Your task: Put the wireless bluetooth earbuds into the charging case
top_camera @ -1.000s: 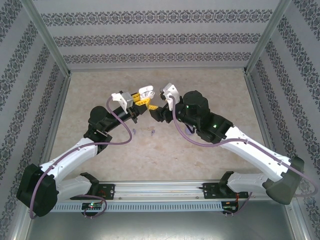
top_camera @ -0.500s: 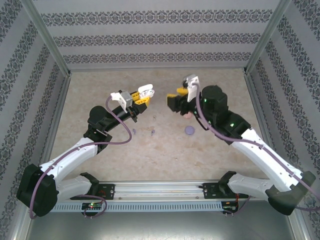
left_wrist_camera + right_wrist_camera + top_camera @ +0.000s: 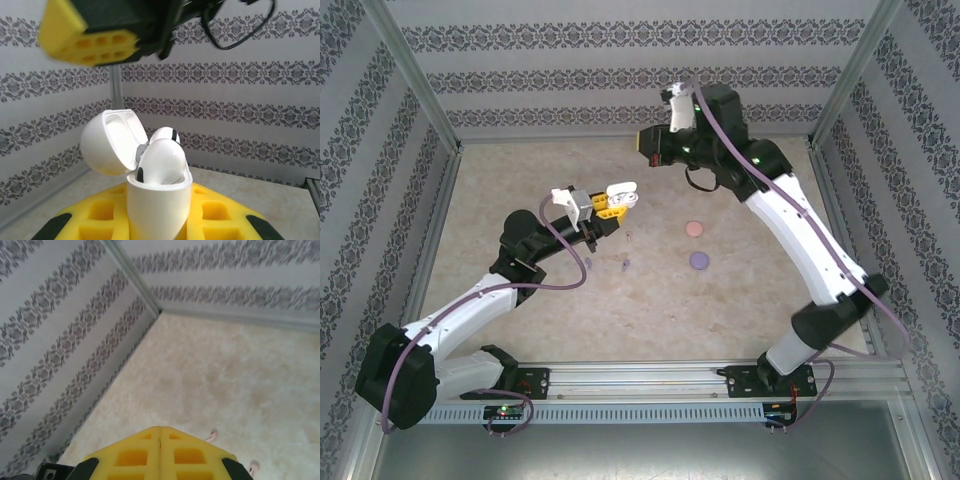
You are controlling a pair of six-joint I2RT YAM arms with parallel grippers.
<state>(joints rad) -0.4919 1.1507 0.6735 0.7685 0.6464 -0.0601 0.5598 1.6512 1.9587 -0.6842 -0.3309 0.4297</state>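
- Two white earbuds [image 3: 161, 159] sit in the open case [image 3: 159, 205]. They are glossy, with small dark marks, and the rounded lid is hinged back to the left.
- Left fingers [image 3: 100, 222] clamp the case upright over the counter [image 3: 750, 300], left of centre.
- Right fingers [image 3: 150, 440] are pressed together on nothing, raised near the back wall [image 3: 570, 80].
- One pale earbud [image 3: 629, 237] and two purple earbuds [image 3: 625, 266] lie loose on the counter, just below the case in the top view.
- Pink disc [image 3: 695, 228] and purple disc [image 3: 700, 260] lie flat near each other, right of the loose earbuds.
- Counter is mottled beige.
- Walls are pale grey with dark ornamental bands, and metal posts [image 3: 420, 100] stand at the corners.
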